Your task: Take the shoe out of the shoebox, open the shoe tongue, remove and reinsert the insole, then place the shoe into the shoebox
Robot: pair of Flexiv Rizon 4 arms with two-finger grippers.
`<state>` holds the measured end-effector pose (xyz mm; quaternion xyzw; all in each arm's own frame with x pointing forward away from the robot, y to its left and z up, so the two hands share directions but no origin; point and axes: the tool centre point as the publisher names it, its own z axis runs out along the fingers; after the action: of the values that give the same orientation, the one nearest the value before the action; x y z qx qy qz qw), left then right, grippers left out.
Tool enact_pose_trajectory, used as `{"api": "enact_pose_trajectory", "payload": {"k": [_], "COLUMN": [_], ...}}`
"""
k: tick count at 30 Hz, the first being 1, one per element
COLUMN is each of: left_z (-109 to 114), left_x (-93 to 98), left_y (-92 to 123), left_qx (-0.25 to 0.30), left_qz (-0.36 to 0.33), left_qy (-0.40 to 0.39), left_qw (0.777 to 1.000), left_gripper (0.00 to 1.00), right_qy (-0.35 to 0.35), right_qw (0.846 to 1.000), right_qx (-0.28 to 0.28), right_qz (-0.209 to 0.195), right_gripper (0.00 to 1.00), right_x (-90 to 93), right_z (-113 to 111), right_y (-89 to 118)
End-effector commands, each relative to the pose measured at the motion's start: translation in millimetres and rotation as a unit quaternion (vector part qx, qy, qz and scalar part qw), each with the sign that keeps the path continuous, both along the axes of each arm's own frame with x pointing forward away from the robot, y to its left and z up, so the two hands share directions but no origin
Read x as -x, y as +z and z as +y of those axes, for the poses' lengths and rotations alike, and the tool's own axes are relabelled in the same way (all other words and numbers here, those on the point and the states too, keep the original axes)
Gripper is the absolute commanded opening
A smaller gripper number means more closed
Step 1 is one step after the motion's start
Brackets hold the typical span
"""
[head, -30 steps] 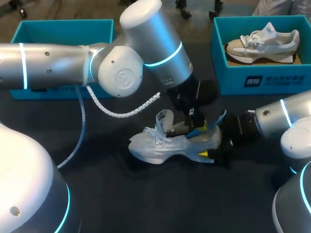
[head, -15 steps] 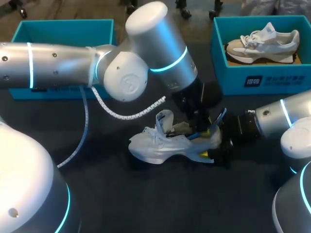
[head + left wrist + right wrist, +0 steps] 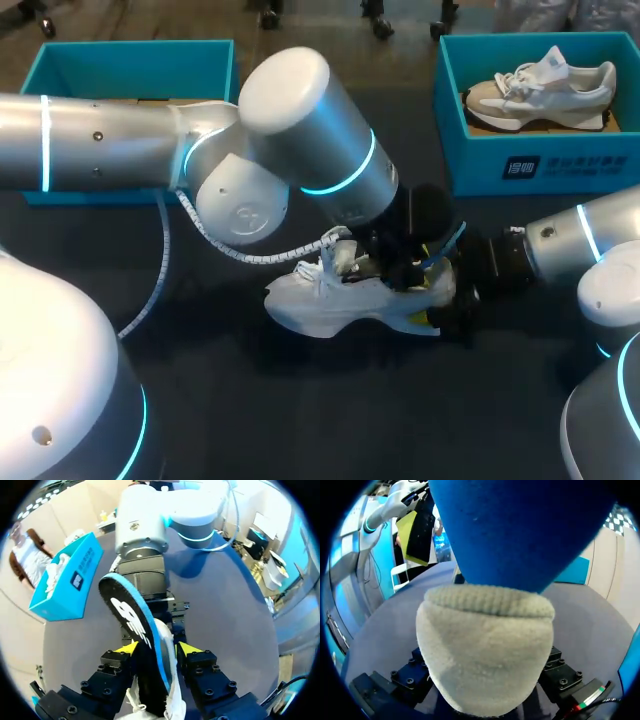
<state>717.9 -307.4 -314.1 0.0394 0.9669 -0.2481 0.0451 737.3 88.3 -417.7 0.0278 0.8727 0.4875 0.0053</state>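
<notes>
**Both my grippers at the heel of the white shoe**

The white shoe [image 3: 335, 300] stands upright on the dark table [image 3: 300, 420], between the two teal boxes and outside both of them. Its toe points to my left and its heel to my right.

My left gripper [image 3: 157, 649] is down at the heel opening. Its fingers are only a little apart and they press on the insole [image 3: 131, 620] from two sides, with some white shoe fabric against one of them. The insole is black with a blue edge. It stands up out of the shoe and leans toward my right arm.

My right gripper [image 3: 446, 298] is at the heel from the other side, low over the table. In the right wrist view the fuzzy heel collar fills the space between its two black fingers, which touch it on both sides, so it has hold of the shoe. Its yellow tips are hidden there.

The left shoebox [image 3: 120, 62] is behind my left arm. The right shoebox [image 3: 530, 160] holds a second sneaker [image 3: 545, 85], beige and white.
</notes>
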Motion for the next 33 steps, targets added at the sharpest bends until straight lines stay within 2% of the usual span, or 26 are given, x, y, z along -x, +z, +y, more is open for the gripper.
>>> {"api": "enact_pose_trajectory", "payload": {"k": [1,6,13,23,29,33], "left_z": [4,3,0,-7,-11,-12], "left_x": [0.7,-2.4,-7.2,-10.5,-11.3,-12.1], "left_y": [0,-1,-2,-11,-17,-18], "left_qx": [0.014,0.033,0.047,0.069,0.074,0.076], "left_qz": [-0.022,-0.023,-0.014,-0.012,-0.008,-0.007], "left_qy": [0.028,0.058,0.084,0.119,0.126,0.128], "left_qw": [0.999,0.997,0.995,0.99,0.989,0.989], "left_gripper": [0.43,0.35,0.34,0.24,0.24,0.0], "right_qy": [-0.001,-0.001,-0.001,-0.001,-0.001,-0.001], "right_qw": [1.0,1.0,1.0,1.0,1.0,1.0], "right_qx": [0.001,0.001,0.001,0.001,0.001,0.001], "right_qz": [-0.001,-0.001,-0.001,-0.001,-0.001,-0.001], "right_gripper": [0.0,0.0,0.0,0.0,0.0,0.0], "right_x": [1.6,1.6,1.6,1.6,1.6,1.6], "right_z": [4,4,4,4,4,4], "right_y": [-5,-5,-5,-5,-5,-5]}}
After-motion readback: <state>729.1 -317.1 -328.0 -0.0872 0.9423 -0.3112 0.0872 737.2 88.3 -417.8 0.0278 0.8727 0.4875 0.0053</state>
